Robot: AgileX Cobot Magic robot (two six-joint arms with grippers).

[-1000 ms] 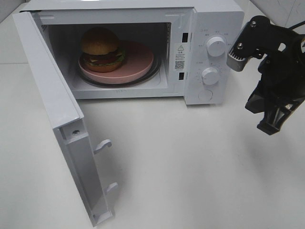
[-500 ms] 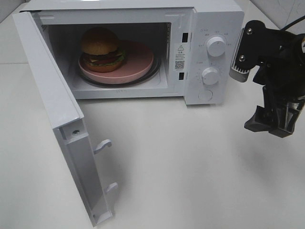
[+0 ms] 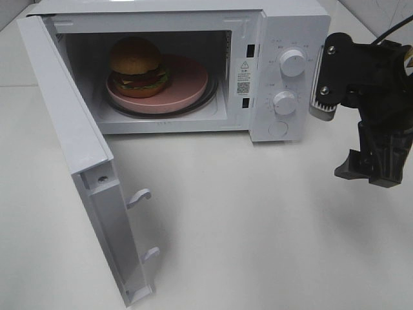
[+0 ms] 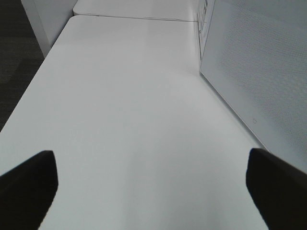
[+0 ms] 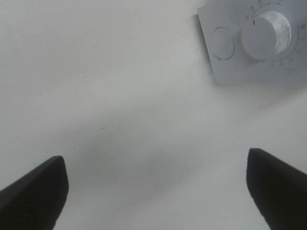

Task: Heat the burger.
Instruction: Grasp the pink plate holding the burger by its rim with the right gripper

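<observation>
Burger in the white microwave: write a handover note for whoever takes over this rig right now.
Left gripper: open, empty, over the white table.
Right gripper: open, empty, above the table, right of the control panel.
Golden-brown bun burger: sits on the round pink plate inside the white microwave oven.
Done: burger loaded.
Left: the white hinged door stands wide open; shut it, then probably set the two white round knobs to start heating.

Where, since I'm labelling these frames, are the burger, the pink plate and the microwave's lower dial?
burger (image 3: 135,57): exterior high view, on the bun's dome.
pink plate (image 3: 191,81): exterior high view, on its bare surface right of the burger.
lower dial (image 3: 284,102): exterior high view, on the knob's face.
</observation>
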